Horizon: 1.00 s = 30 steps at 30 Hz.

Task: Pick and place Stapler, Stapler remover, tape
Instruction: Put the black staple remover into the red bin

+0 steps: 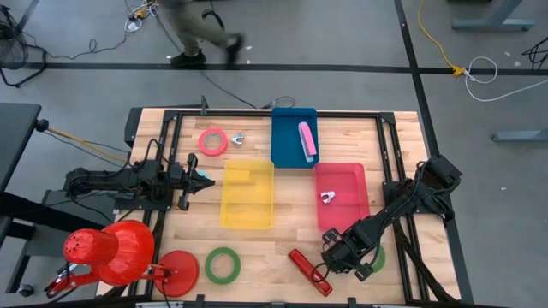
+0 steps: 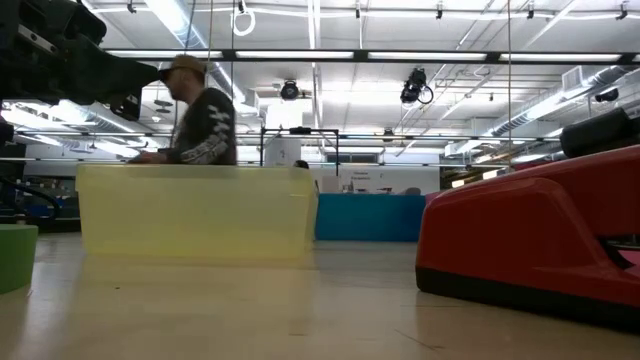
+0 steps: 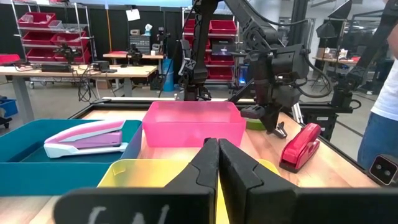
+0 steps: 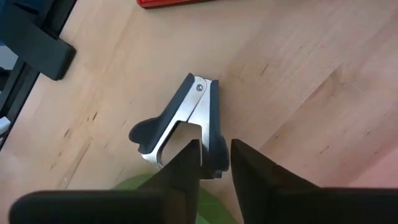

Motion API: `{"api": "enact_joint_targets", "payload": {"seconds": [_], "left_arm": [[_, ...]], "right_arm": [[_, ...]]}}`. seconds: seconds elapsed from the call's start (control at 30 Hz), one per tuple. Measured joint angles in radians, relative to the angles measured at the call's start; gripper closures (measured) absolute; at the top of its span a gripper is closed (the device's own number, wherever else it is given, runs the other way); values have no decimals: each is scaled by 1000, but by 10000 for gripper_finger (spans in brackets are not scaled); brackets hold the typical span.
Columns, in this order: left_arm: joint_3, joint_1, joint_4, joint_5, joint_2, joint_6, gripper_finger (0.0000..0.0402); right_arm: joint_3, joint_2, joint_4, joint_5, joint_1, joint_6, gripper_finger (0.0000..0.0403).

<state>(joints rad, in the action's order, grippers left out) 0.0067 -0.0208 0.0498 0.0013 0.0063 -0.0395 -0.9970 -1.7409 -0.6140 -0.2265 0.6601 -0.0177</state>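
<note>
The right gripper (image 4: 214, 163), fingers slightly apart and empty, hovers directly over the black staple remover (image 4: 180, 124) lying just beside the red stapler (image 1: 309, 271), its long axis running diagonally away from the fingertips, far nearer this arm than the left.

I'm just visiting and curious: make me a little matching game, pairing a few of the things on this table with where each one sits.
Things:
1. pink stapler
2. red stapler
3. pink tape ring
4. green tape ring

Places:
A. on bare wood beside the right gripper
B. inside the blue bin
C. near the table's front edge, by the red lamp base
D. on the wood next to the blue bin

Pairs: 1-B, 2-A, 3-D, 4-C
</note>
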Motion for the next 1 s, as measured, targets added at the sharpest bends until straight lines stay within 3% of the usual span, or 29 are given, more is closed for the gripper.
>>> {"api": "enact_joint_targets", "payload": {"seconds": [0.5, 1.0], "left_arm": [[0, 0, -1, 0, 0, 0, 385], [0, 0, -2, 0, 0, 0, 385]], "right_arm": [[0, 0, 0, -2, 0, 0, 349], [0, 63, -20, -1, 0, -5, 353]]}}
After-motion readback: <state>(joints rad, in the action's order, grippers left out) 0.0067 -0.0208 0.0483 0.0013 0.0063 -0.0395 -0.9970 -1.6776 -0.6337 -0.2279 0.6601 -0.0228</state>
